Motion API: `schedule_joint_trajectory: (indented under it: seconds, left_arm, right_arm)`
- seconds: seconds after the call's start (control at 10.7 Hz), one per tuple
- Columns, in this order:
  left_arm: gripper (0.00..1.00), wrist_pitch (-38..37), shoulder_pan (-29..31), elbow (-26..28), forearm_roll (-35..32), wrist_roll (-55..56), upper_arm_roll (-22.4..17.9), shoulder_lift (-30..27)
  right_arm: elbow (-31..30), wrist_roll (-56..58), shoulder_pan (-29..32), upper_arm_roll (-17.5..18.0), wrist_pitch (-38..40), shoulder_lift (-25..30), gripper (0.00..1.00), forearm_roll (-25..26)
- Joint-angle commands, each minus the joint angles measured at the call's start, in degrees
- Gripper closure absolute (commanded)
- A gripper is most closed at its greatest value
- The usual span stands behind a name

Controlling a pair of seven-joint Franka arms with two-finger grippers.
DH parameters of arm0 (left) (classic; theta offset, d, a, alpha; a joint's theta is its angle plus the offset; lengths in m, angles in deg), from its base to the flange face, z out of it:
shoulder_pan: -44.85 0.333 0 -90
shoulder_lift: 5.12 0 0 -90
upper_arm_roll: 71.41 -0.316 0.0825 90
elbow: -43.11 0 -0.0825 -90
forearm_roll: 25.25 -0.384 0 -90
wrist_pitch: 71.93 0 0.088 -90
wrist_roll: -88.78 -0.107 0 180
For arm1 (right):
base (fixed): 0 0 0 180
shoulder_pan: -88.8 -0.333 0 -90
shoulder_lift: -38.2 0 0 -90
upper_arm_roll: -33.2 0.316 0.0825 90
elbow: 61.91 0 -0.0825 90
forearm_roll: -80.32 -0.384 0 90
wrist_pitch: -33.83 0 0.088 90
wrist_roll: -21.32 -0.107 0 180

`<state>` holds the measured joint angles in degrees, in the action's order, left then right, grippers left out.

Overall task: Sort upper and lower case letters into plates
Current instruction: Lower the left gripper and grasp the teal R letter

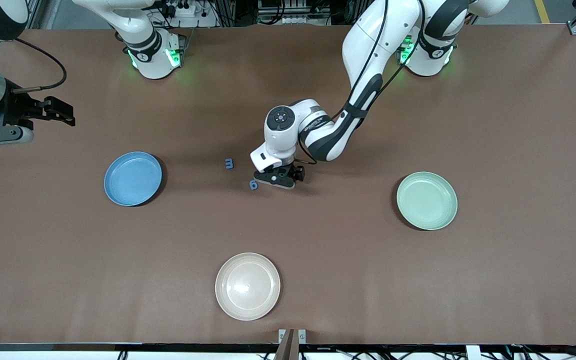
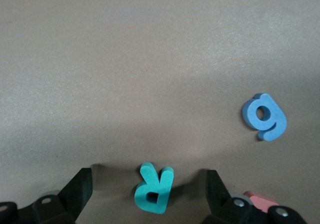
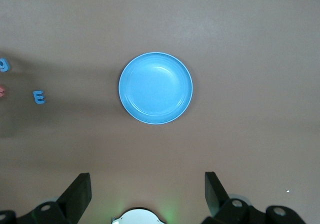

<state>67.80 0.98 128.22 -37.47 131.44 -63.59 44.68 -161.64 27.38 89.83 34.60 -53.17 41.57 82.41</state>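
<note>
We're hovering the left gripper (image 2: 149, 194), fingers apart, around the teal letter R (image 2: 154, 188) mid-table between the blue plate (image 1: 133, 178) and green plate (image 1: 427, 200), judging it light, stiff foam to pinch across its flat sides, blue g (image 2: 265, 117) at its 2 o'clock crowding us, while the right gripper (image 3: 148, 196) is waiting open over the blue plate.

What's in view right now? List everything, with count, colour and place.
blue plate: one, mid-blue, toward the right arm's end, empty.
green plate: one, pale mint, toward the left arm's end, empty.
beige plate: one, cream, nearest the front camera, empty.
E: one, blue, mid-table.
g: one, blue, beside the left tool.
R: one, teal, between the left tool's fingers, on the table.
red letter: one, mostly hidden by a left finger.
left tool: open, low over the R.
right tool: open, waiting above the blue plate.
</note>
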Motion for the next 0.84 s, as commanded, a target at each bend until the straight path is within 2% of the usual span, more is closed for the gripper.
schedule_joint_trajectory:
  seconds: [0.0, 0.56, 0.65, 0.75]
  left_arm:
    - [0.00, 0.28, -0.96, -1.10, -1.93, 2.95, -0.79, 0.73]
    - [0.01, 0.28, -1.39, -1.01, -2.20, 3.66, -0.88, 1.17]
    - [0.08, 0.28, -1.40, -1.01, -2.20, 3.74, -0.88, 1.17]
    - [0.21, 0.28, -1.40, -1.01, -2.20, 3.74, -0.88, 1.17]
  right_arm:
    - [0.15, 1.06, 0.38, -0.17, -0.01, -0.03, 0.00, -0.86]
    - [0.15, 1.06, -0.15, 0.00, 0.08, -0.20, 0.00, -0.86]
    - [0.24, 1.06, -0.32, 0.09, -0.10, -0.99, 0.00, -0.94]
    - [0.24, 0.97, -1.45, 0.09, -0.79, -1.17, 0.00, -1.99]
